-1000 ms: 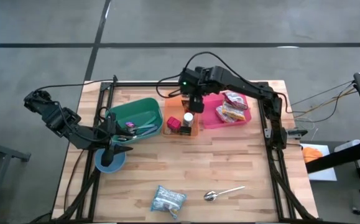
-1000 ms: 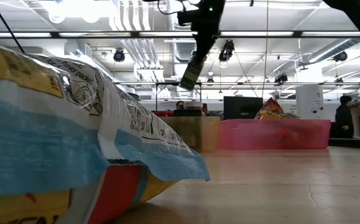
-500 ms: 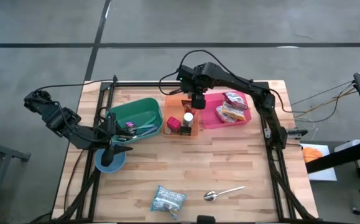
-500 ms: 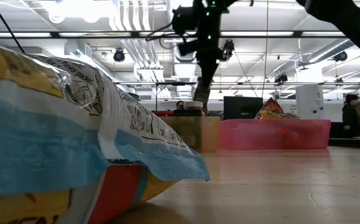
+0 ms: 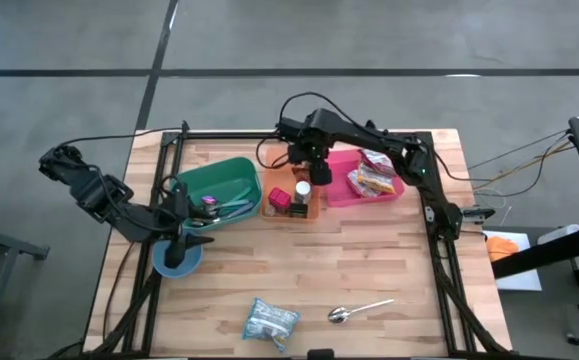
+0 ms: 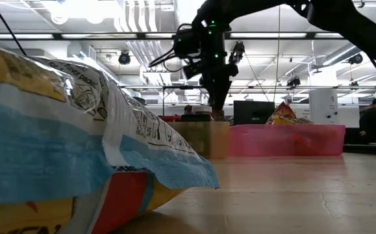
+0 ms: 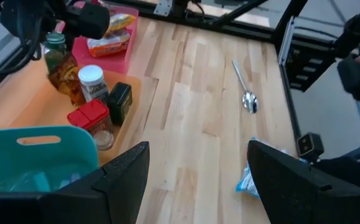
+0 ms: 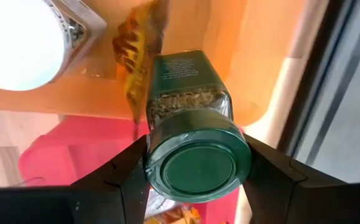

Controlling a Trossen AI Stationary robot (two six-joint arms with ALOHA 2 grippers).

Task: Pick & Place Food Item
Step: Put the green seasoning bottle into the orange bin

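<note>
The right gripper [image 8: 195, 177], clamped on a green-lidded jar [image 8: 192, 134], has moved lower at the upper centre of the high view, over the orange tray [image 5: 313, 210]. Release looks near. The left gripper [image 7: 195, 180] waits apart, lower left.

Table [image 5: 369, 270]: pale planked wood, matt. Spoon [image 5: 354, 312]: shiny metal. Snack bag [image 5: 271, 321]: glossy film. Pink tray [image 5: 341, 196]: translucent plastic.

Green-lidded spice jar [image 8: 195, 140], upright, over orange tray [image 8: 257, 74]
</note>
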